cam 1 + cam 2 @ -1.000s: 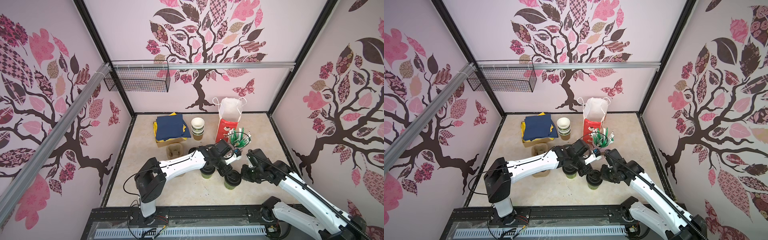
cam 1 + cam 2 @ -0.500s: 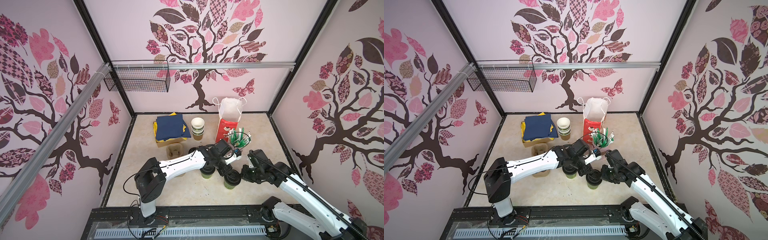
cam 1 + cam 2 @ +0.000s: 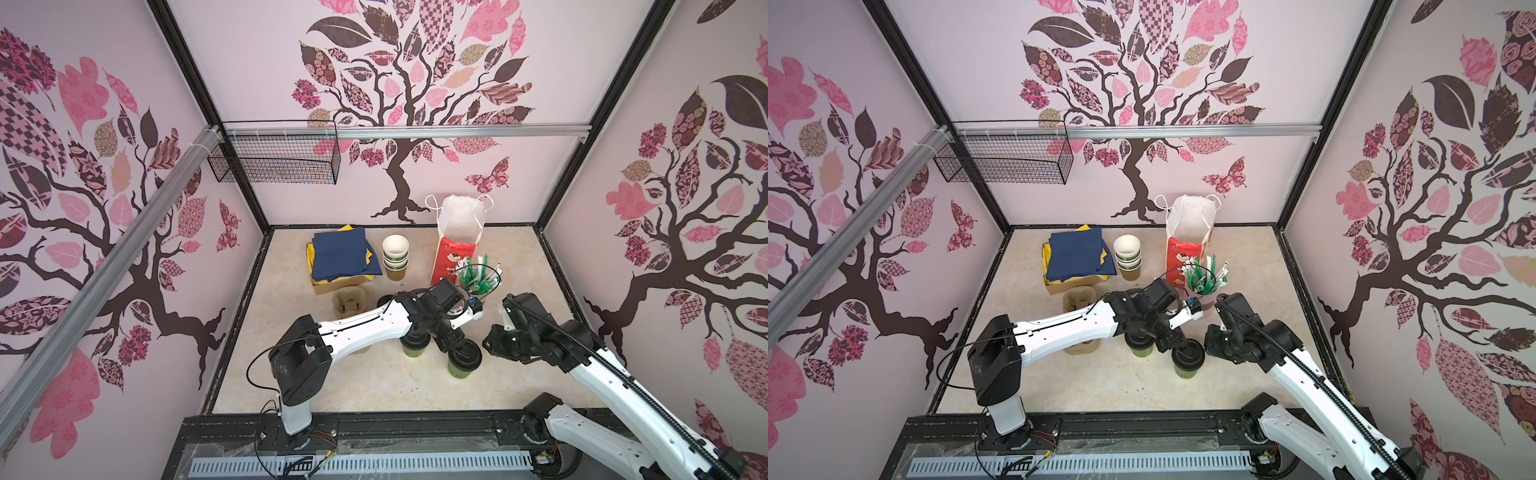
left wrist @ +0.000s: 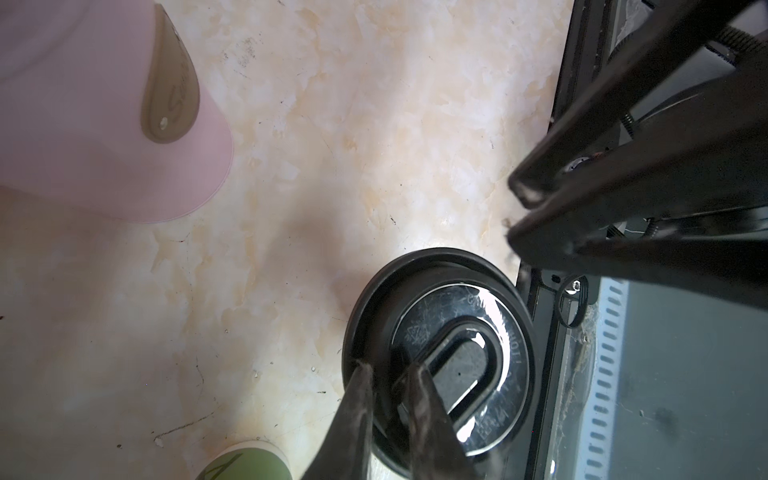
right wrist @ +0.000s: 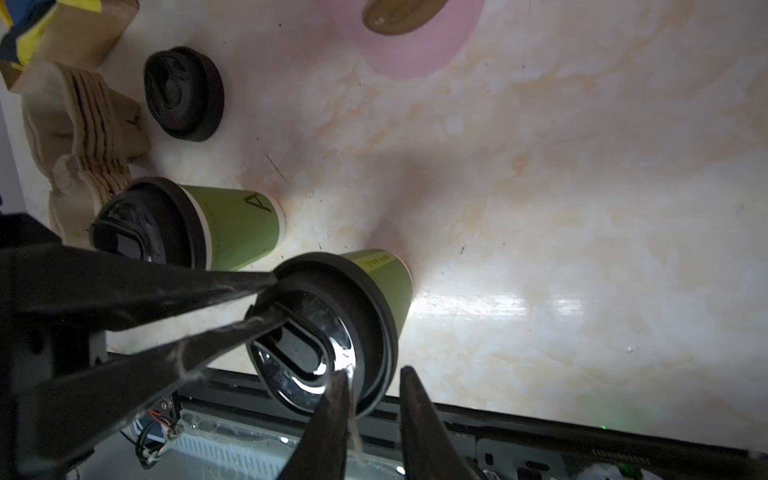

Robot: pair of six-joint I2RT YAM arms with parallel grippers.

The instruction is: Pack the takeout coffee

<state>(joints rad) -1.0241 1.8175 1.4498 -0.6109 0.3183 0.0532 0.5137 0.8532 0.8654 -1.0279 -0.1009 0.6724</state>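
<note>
- Location: both takeout coffees stand upright on the tabletop (image 3: 324, 386), in the lower middle of both top views. The front green cup (image 3: 460, 369) is just beside the rear green cup (image 3: 414, 352), not touching it. Neither is in the red paper bag (image 3: 454, 259) at the back.
- Left gripper (image 4: 388, 368): the fingers are nearly closed, pinching the raised rim of the front cup's black sip lid (image 5: 365, 307), one finger inside it and one outside.
- Right gripper (image 5: 375, 371): the fingers are narrowly parted and raised above the opposite side of the same rim. Both fingers are clear of it, and nothing appears gripped.
- Risk 1: the hold is on the lid only. A lift by the rim may pull the lid off and drop the cup with any contents.
- Risk 2: two grippers crowd one lid. A sideways move by either may tip the cup or clash the fingers.
- Risk 3: if lowered again, the right inner finger may catch the rim and lever the lid up.
- Risk 4: the rear cup is close, and a swing of the left arm may knock it over.
- Risk 5: the front cup stands near the tabletop's front edge, and a shove that way may send it off.
</note>
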